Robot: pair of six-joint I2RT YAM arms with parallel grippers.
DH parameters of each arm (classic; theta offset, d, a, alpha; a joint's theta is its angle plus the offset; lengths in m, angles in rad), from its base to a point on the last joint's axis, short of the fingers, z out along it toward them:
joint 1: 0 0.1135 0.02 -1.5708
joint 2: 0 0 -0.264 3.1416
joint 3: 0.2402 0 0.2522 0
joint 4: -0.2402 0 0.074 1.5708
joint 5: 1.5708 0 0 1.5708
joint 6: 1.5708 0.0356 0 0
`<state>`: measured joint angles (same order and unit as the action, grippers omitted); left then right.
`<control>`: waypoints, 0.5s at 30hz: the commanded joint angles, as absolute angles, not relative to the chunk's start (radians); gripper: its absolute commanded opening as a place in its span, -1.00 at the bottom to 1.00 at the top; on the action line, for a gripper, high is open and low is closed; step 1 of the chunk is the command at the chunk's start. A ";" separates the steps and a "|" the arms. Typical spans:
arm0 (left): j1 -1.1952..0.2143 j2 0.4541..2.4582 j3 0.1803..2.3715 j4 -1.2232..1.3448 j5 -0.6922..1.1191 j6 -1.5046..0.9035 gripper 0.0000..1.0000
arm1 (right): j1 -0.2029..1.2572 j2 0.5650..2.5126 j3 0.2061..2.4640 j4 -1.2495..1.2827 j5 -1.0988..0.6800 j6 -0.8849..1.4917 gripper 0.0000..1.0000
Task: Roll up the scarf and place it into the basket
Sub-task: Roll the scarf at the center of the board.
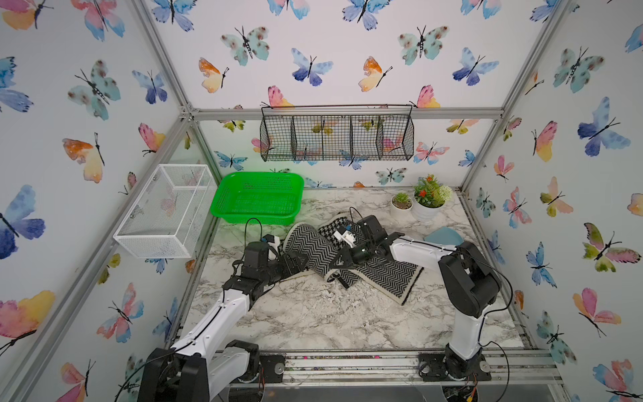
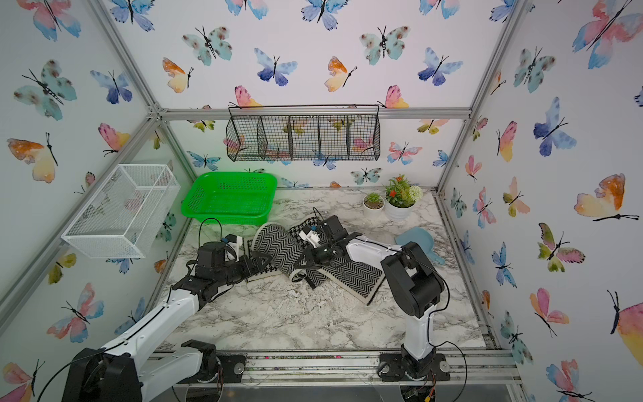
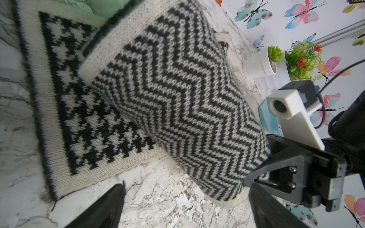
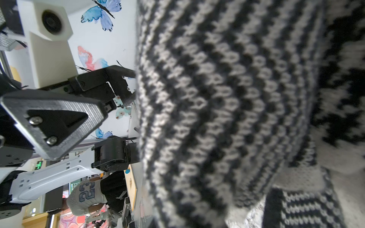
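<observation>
— Three papered walls noted around the marble-pattern tabletop (image 1: 313, 320)?
— Noted. Butterfly print everywhere, aluminium framing (image 1: 226, 114) at the corners. Marked a white wire-mesh box (image 1: 163, 212) on the left wall and a black wire rack (image 1: 335, 137) on the back wall.
— Found the basket?
— Found the basket (image 1: 255, 218) at the far left corner of the tabletop. Spotted a small potted succulent (image 1: 402, 203) and a larger flowering plant (image 1: 429, 196) at the far right corner, plus a pale blue flat piece (image 1: 445, 236) near the right edge.
— And the scarf?
— Found the scarf (image 1: 313, 245) mid-table, outside the basket, near its front right corner. Partly rolled: chevron roll in the middle, flat chevron tail toward the right, flat houndstooth end under the roll on the left.
— Checked the claws?
— Saw the left gripper (image 1: 296, 261) spread wide at the roll's left end. Saw the right gripper (image 1: 340, 260) pushed against the opposite end; it was slightly open, with the right wrist view filled by knit.
— Room for moving?
— Plenty of bare marble along the near edge, in front of the scarf. Tighter at the back, between basket and plants.
</observation>
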<state>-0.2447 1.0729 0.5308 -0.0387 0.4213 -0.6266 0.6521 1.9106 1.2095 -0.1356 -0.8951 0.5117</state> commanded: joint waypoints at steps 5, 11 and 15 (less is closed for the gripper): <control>-0.298 1.146 0.498 0.215 0.468 -0.710 0.97 | 0.622 1.953 1.146 -0.034 -0.972 0.558 -0.60; -0.337 1.210 0.484 0.297 0.461 -0.758 0.97 | 0.613 1.960 1.133 -0.007 -0.977 0.577 -0.59; -0.368 1.253 0.476 0.334 0.436 -0.785 0.97 | 0.602 1.971 1.131 0.002 -0.980 0.584 -0.59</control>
<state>-0.3511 1.2270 0.4839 0.2714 0.4423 -0.7532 0.6170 1.9446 1.1450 -0.0307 -0.9649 0.5686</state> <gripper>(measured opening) 0.984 0.204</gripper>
